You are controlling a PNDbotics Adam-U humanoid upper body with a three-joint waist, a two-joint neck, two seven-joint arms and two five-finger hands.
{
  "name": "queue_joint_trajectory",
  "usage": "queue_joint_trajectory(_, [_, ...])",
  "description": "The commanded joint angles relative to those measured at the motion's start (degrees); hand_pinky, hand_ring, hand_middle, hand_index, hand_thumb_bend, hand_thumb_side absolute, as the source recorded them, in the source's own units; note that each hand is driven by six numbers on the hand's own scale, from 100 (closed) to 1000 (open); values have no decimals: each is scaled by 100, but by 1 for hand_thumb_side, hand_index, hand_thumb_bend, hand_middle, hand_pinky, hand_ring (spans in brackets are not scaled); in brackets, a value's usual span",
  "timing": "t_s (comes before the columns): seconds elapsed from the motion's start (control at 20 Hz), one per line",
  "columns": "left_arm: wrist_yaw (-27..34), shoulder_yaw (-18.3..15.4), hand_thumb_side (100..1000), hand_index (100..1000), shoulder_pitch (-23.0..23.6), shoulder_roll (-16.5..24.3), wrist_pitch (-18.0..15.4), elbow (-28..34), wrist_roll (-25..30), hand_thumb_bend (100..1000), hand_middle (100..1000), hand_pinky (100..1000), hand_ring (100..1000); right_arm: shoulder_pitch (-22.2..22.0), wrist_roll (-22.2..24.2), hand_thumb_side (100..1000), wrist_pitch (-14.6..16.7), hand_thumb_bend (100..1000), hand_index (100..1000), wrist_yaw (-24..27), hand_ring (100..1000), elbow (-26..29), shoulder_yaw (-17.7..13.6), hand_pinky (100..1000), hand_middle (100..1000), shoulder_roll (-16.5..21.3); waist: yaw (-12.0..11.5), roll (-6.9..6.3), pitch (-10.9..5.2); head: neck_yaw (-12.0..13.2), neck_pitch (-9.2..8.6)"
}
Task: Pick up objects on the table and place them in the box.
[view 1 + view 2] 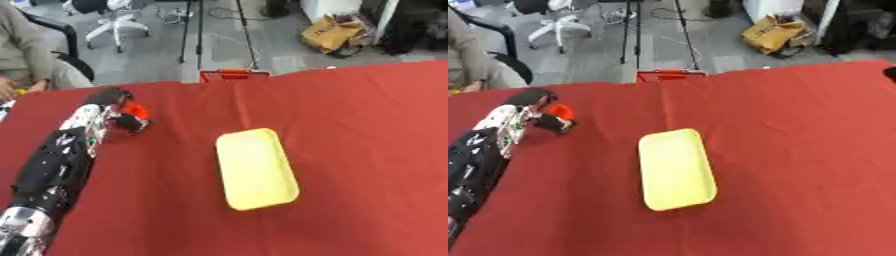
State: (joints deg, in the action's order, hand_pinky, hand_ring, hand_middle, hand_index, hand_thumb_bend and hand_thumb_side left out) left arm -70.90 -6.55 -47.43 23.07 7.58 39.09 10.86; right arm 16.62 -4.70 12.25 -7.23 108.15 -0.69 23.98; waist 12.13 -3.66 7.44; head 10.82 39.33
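The left hand's (118, 107) fingers (133, 122) curl around 1 small orange object (135, 109) at the red table's (367, 150) far left, whether lifted or not cannot be determined, while the yellow tray (255, 168), seemingly the box, lies empty mid-table, well apart to the right; the right hand just shows at the right edge.

Item one: a small orange-red object (134, 109), shape not discernible, located at the far left of the red-covered bench (367, 150). It sits within the curled fingers of the left robot hand (122, 116), partly covered by them; whether it is lifted off the cloth cannot be determined.

Item two: a pale yellow shallow tray (255, 168), rectangular with rounded corners, lying flat near the bench centre, long axis running near to far, slightly skewed. Nothing inside. Well apart from item one.
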Motion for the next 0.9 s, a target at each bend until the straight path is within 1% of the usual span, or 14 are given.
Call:
queue_joint_trajectory(0.05, [-1, -38, 540, 885, -59, 107, 111, -18, -83, 617, 773, 730, 743, 68, 18, 889, 20, 436, 944, 15, 705, 36, -33, 748, 843, 85, 4, 9, -160, -15, 17])
queue_joint_trajectory(0.2, [27, -41, 526, 874, -23, 72, 156, -68, -220, 588, 754, 712, 718, 70, 17, 889, 22, 436, 944, 18, 705, 35, -34, 749, 844, 84, 5, 10, -153, -35, 10])
queue_joint_trajectory(0.4, [83, -38, 526, 868, 1, 23, 182, -99, -518, 589, 751, 701, 703, 74, 25, 890, 27, 435, 945, 22, 704, 37, -30, 749, 844, 81, 9, 8, -139, -32, -11])
queue_joint_trajectory(0.65, [128, -27, 532, 855, -36, 1, 199, -82, -1027, 595, 733, 696, 686, 82, 28, 889, 30, 435, 945, 22, 704, 39, -33, 749, 844, 86, 20, 6, -117, -26, -30])
queue_joint_trajectory(0.85, [125, -1, 530, 842, -70, -18, 193, -105, -1276, 600, 718, 688, 672, 93, 41, 890, 34, 435, 945, 22, 703, 36, -23, 749, 844, 80, 24, -4, -107, -21, -46])
queue_joint_trajectory(0.9, [122, 5, 501, 828, -73, -25, 190, -117, -1304, 570, 688, 661, 638, 95, 43, 890, 35, 435, 945, 22, 703, 36, -23, 749, 844, 80, 26, -4, -104, -21, -53])
